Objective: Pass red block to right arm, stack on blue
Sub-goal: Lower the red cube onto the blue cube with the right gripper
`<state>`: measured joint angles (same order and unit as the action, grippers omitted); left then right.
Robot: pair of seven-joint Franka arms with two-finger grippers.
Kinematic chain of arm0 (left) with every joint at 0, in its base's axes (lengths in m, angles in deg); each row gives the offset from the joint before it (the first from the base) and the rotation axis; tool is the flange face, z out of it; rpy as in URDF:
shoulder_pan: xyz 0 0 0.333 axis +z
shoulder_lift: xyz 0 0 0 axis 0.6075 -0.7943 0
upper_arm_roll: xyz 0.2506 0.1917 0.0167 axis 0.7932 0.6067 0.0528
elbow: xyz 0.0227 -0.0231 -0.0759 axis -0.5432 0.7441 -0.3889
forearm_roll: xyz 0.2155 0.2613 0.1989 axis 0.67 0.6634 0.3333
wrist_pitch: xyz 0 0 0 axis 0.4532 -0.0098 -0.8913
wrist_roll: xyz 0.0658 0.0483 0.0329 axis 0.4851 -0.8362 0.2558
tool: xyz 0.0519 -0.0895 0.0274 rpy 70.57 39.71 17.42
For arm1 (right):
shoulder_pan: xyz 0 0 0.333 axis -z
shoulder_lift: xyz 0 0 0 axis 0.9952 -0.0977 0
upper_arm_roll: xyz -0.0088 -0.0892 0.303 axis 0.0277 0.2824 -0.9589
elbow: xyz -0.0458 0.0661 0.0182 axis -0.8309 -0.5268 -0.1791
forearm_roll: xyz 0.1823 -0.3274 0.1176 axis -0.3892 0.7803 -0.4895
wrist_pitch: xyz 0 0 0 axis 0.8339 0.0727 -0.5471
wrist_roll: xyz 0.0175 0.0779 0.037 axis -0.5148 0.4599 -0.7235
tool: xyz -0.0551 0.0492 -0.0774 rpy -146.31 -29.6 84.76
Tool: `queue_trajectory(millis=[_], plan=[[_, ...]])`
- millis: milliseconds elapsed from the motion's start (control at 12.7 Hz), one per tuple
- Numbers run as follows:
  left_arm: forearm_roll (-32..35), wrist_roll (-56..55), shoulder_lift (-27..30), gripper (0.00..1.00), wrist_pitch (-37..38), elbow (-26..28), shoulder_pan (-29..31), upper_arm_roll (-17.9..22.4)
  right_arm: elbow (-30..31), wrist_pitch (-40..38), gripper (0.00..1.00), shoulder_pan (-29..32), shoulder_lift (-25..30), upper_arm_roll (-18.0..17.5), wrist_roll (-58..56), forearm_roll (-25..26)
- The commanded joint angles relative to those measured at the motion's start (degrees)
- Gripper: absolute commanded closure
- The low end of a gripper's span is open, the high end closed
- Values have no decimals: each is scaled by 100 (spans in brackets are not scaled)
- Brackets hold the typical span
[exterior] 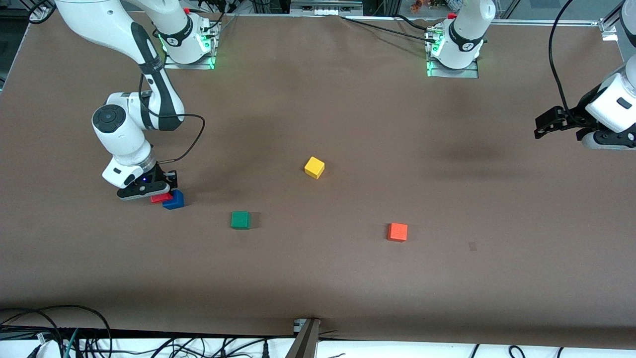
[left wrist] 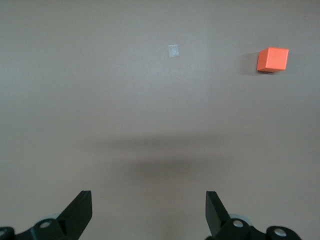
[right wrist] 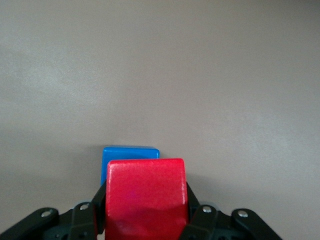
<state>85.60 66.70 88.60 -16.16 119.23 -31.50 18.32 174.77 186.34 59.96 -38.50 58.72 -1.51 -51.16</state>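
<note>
The right gripper [exterior: 160, 195] is clamped on the red block [exterior: 160, 198], its fingers [right wrist: 195, 216] pressing the cube's two sides, and it carries it low over the blue cube [exterior: 174, 200], which sits on the table [exterior: 318, 278] just under and partly past the gripper's tip. The right wrist view shows the red block overlapping most of the blue one, only a blue strip [right wrist: 130, 151] showing; the front view shows the red block off-centre over it. The left gripper [exterior: 560, 124] waits high at its own end with fingers [left wrist: 77, 214] spread wide and empty; its wrist view catches a small pale mark [left wrist: 173, 50] near the orange cube [left wrist: 272, 59]. Green [exterior: 240, 220] and yellow [exterior: 314, 167] cubes lie apart on the brown surface; cables trail along its edges.
</note>
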Motion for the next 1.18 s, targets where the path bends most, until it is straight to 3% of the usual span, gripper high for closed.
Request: queue_trajectory(millis=[0, 315, 708, 1101], plan=[[-121, -18, 136, 0, -32, 92, -2, 47, 53, 63, 100, 1, 57, -58, 91, -140], [-113, 8, 119, 0, 256, -557, -11, 38, 149, 89, 100, 1, 145, -75, 153, -175], [-95, 26, 110, 0, 487, -664, -20, 3, 386, 605, 99, 1, 189, -180, 136, -175], [-42, 8, -382, 0, 548, -1209, -55, -14, 483, 950, 98, 1, 181, -216, 127, -175]])
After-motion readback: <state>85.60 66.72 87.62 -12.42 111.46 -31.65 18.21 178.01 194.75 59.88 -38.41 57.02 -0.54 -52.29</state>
